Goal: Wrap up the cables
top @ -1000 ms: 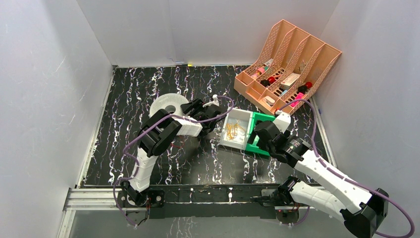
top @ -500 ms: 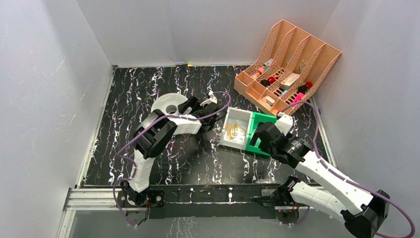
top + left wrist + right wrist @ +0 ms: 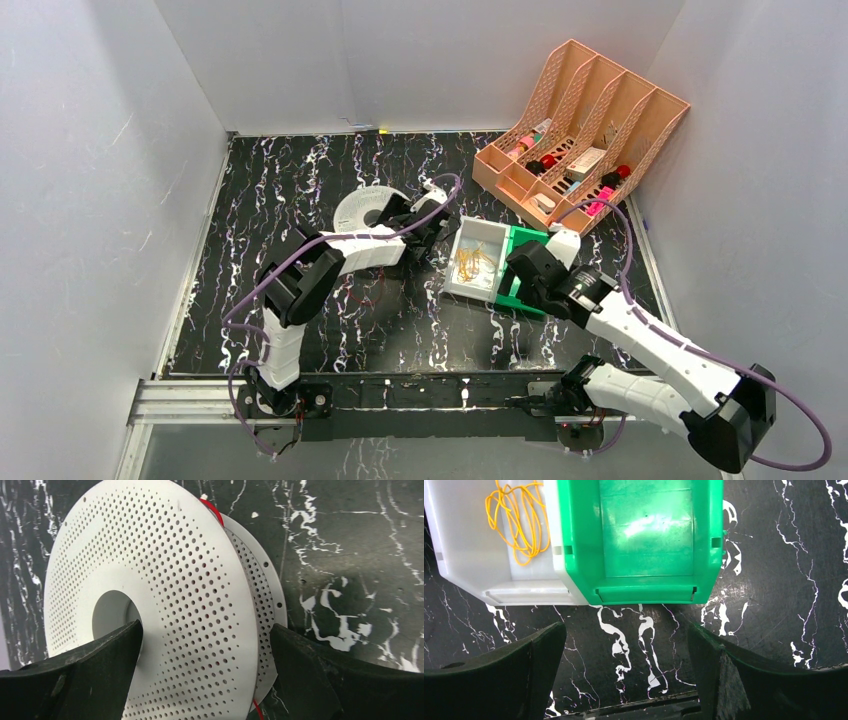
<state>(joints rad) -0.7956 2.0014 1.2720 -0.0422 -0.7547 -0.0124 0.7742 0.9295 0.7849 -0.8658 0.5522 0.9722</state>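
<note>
A white perforated spool (image 3: 365, 205) with a thin red cable (image 3: 212, 512) between its flanges lies flat on the black marble table. My left gripper (image 3: 402, 216) is open around the spool (image 3: 165, 595), one finger at the hub hole and the other against the lower flange. A coil of yellow cable (image 3: 472, 262) lies in a white bin (image 3: 482, 230); it also shows in the right wrist view (image 3: 519, 522). My right gripper (image 3: 520, 270) is open and empty, over bare table just in front of the green bin (image 3: 644, 594).
The empty green bin (image 3: 522, 240) sits flush against the white bin (image 3: 524, 592) at centre right. A pink slotted organizer (image 3: 580, 120) with small items stands at the back right corner. White walls enclose the table.
My left gripper has carried the spool to the right, toward the white bin. My right gripper has barely moved and stays by the green bin.
</note>
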